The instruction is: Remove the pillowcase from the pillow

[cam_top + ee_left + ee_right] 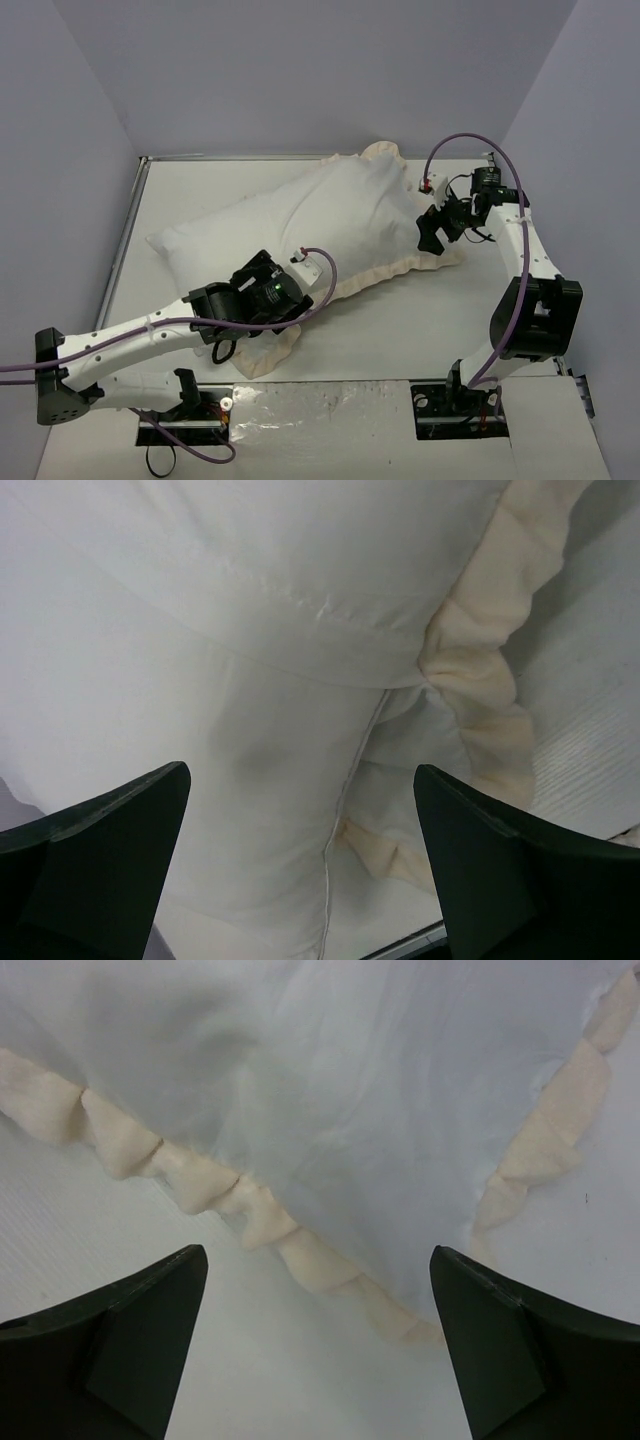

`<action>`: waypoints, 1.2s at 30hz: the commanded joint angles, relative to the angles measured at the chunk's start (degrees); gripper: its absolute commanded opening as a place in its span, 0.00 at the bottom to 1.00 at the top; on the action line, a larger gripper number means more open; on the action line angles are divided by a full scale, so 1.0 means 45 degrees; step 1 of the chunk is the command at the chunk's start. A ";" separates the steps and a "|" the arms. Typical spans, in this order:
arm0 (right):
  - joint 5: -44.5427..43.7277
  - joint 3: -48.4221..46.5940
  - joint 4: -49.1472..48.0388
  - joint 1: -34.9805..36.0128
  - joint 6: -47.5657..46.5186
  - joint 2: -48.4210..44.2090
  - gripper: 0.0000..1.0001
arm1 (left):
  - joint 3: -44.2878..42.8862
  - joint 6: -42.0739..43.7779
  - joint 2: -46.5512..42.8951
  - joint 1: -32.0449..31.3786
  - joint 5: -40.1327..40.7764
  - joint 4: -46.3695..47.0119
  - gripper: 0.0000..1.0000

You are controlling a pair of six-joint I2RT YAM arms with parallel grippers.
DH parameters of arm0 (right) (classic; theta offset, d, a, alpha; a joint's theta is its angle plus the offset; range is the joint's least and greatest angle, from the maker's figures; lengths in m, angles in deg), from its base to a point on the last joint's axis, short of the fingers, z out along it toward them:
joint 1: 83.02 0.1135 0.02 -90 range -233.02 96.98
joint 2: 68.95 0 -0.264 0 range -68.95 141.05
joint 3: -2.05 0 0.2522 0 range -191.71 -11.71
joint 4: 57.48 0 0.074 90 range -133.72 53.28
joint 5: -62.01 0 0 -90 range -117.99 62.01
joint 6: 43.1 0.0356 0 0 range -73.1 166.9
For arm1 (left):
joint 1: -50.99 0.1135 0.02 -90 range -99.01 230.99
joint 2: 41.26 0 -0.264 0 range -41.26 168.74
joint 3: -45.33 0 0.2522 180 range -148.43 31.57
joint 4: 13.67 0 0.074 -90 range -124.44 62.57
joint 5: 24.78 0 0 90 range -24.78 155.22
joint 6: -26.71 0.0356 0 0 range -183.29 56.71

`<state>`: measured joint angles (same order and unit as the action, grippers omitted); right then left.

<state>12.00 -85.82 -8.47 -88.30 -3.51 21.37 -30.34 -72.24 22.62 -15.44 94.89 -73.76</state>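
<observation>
The pillowcase (350, 210) lies white face up across the table, with its cream frill (440, 262) showing along the right and near edges. The plain white pillow (195, 245) sticks out of it at the left. My left gripper (283, 297) is open and empty, well above the near edge. In the left wrist view its jaws (302, 775) straddle the pillow's piped seam (345, 790), below the pillowcase hem (300, 610) and beside the frill (480, 650). My right gripper (431, 234) is open and empty at the right corner, its jaws (318, 1255) on either side of the frilled corner (330, 1265).
The white table (400, 320) has a raised rim (135, 215) along the left and back. A crinkled silver sheet (320, 410) lies at the near edge between the arm bases. Grey walls close in the sides and back.
</observation>
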 commanded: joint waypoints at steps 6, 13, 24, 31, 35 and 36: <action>0.0040 -0.0153 0.0488 -0.0116 -0.0067 0.0181 0.90 | -0.0013 -0.0900 0.1488 -0.0081 0.1707 -0.1306 0.94; 0.0137 -0.0309 0.0469 -0.0135 0.0148 0.0397 0.90 | -0.0011 -0.0668 0.2327 0.1772 0.0831 -0.1210 0.95; 0.0352 -0.0134 0.0488 -0.0155 0.0187 0.0221 0.89 | -0.0031 0.0836 0.3051 0.4000 -0.0577 -0.0234 0.43; 0.0995 -0.0309 0.0508 -0.0136 0.1418 0.0201 0.89 | -0.0246 0.1149 0.2700 0.4782 -0.1065 0.0431 0.02; 0.1115 -0.0153 0.0703 0.0117 0.2410 -0.0129 0.91 | -0.0655 0.0779 0.2076 0.5172 -0.1826 0.0587 0.02; 0.0959 -0.0134 0.0722 0.0196 0.2510 -0.0169 0.91 | -0.0753 0.0662 0.1901 0.5231 -0.2157 0.0626 0.02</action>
<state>14.73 -85.82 -7.88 -88.24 3.75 22.97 -29.97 -68.00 34.69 6.74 88.70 -72.58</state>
